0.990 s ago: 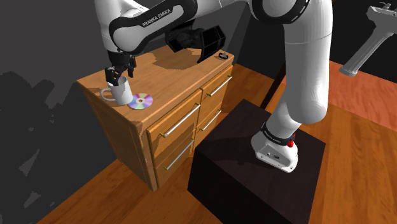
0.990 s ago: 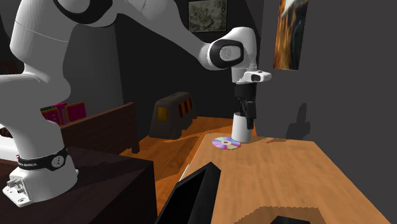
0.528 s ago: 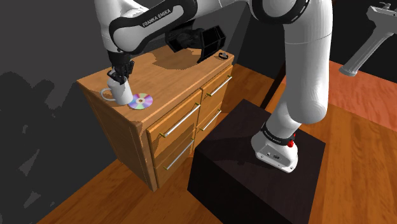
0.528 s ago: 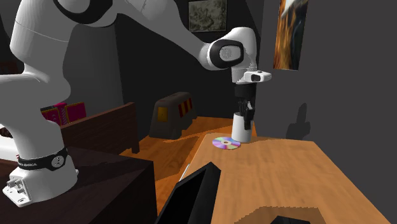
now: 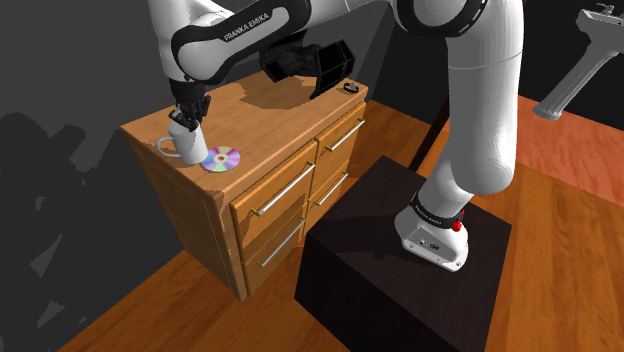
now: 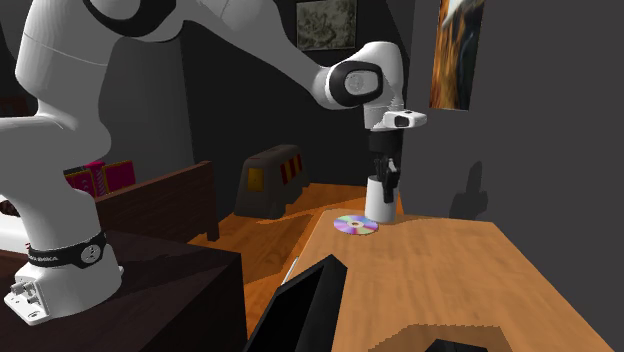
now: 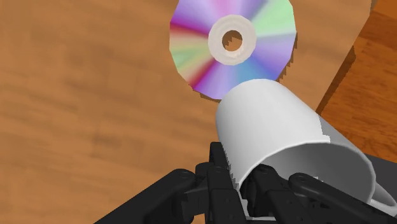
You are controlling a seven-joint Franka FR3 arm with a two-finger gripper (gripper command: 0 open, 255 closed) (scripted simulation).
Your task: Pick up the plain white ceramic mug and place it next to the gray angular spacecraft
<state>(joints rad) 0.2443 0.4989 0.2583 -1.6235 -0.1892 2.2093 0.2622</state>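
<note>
A plain white mug (image 5: 186,146) stands near the far left corner of a wooden dresser top (image 5: 262,126), touching or just above it. My black gripper (image 5: 187,119) comes down from above and is shut on the mug's rim. In the wrist view the fingers (image 7: 224,170) clasp the mug (image 7: 280,130) wall, one inside and one outside. From the second exterior view, the gripper (image 6: 383,177) sits on top of the mug (image 6: 380,204). The dark angular spacecraft (image 5: 312,62) rests at the dresser's other end, also the black spacecraft (image 6: 300,308) in the foreground.
A rainbow CD (image 5: 222,158) lies flat right beside the mug, the same CD (image 6: 356,224) (image 7: 233,41). A small dark ring (image 5: 350,87) sits by the spacecraft. The dresser has drawers with metal handles (image 5: 283,190). My dark stand (image 5: 400,270) is close to its front.
The fingers stood apart around the mug's rim one second ago and have since closed on it. The mug's handle seems a touch higher; the arm has hardly moved.
</note>
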